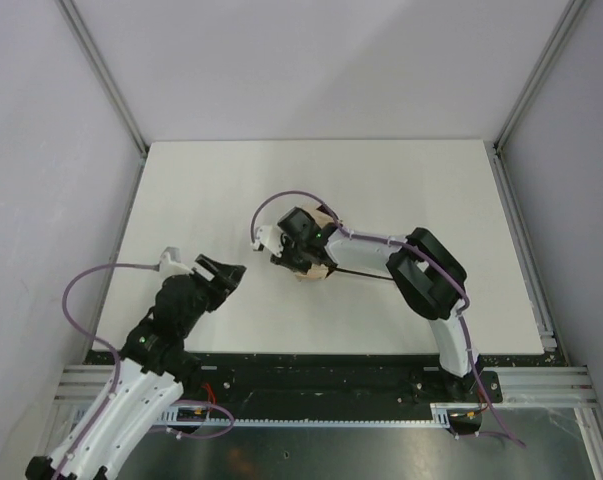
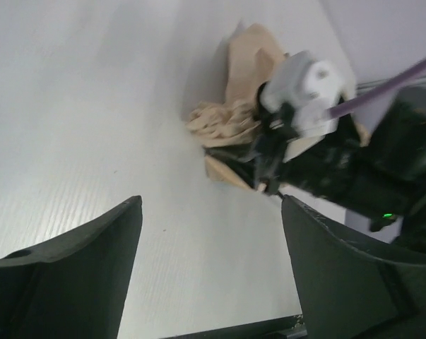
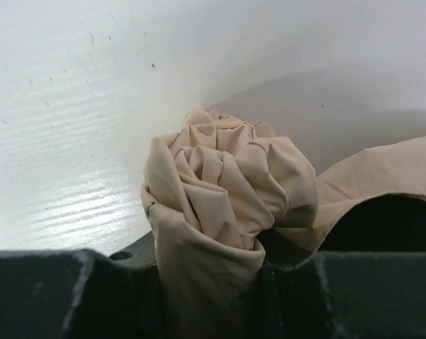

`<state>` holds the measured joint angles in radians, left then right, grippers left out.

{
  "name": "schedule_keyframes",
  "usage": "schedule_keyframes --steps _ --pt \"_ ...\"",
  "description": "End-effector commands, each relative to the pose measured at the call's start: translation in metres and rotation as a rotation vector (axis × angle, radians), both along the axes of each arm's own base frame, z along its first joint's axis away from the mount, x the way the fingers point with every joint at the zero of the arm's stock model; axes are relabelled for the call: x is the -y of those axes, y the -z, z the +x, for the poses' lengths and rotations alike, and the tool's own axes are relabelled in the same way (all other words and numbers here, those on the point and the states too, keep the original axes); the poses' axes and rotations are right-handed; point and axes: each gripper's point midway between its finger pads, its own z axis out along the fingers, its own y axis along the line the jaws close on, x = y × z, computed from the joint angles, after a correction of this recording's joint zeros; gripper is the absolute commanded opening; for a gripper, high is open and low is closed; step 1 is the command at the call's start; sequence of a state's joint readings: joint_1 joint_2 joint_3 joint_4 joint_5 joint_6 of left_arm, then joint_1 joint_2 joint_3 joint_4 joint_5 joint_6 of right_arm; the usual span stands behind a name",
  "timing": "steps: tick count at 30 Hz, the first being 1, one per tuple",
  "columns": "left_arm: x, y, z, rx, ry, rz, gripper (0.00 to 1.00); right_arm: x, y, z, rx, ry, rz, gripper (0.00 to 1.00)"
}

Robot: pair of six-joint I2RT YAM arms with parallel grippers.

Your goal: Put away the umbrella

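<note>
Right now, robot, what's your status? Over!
Right gripper shut on crumpled tan fabric umbrella. Left gripper open, empty, apart. No obstacle seen.

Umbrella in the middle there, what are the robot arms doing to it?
The right gripper is clamped on the umbrella by its scrunched tan fabric, in the middle of the table. The left gripper is open and empty, hanging off to the left and pointing at it. The umbrella is not put away yet.

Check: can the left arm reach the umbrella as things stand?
Probably yes. The left gripper is open and points at the umbrella across bare table, with nothing between them. The right gripper is shut on it, so only the near side looks free.
</note>
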<state>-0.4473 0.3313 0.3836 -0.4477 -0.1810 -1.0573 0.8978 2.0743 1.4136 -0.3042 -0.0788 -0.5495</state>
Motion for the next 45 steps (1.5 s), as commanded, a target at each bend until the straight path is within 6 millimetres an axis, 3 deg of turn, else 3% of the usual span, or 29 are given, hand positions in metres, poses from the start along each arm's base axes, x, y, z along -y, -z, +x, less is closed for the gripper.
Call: schedule_keyframes --steps 1,4,10,17,27,31,35,40,45 --pt "0.001 0.032 0.005 -0.151 -0.061 -0.024 0.90 0.057 0.096 -0.117 -0.661 0.034 -0.179 0.00" --pt "0.018 0.037 0.017 -0.194 -0.044 -0.132 0.98 0.059 0.098 -0.116 -0.717 0.055 -0.158 0.00" --pt "0.054 0.056 0.039 -0.288 0.020 -0.383 1.00 0.059 0.095 -0.107 -0.745 0.076 -0.111 0.00" --pt "0.069 0.056 0.070 -0.282 0.048 -0.434 0.99 0.056 0.091 -0.104 -0.758 0.078 -0.077 0.00" --pt "0.075 0.056 0.092 -0.238 0.052 -0.413 1.00 0.052 0.085 -0.098 -0.754 0.084 -0.037 0.00" --pt "0.087 0.059 0.093 -0.255 0.062 -0.421 0.99 0.050 0.081 -0.094 -0.748 0.084 -0.022 0.00" --pt "0.099 0.075 0.083 -0.327 0.060 -0.438 0.99 0.049 0.079 -0.092 -0.740 0.085 -0.015 0.00" --pt "0.098 0.097 0.068 -0.391 0.015 -0.442 0.96 0.049 0.077 -0.090 -0.727 0.085 -0.017 0.00" --pt "0.104 0.112 0.072 -0.425 0.008 -0.407 0.96 0.046 0.072 -0.088 -0.712 0.080 -0.006 0.00"
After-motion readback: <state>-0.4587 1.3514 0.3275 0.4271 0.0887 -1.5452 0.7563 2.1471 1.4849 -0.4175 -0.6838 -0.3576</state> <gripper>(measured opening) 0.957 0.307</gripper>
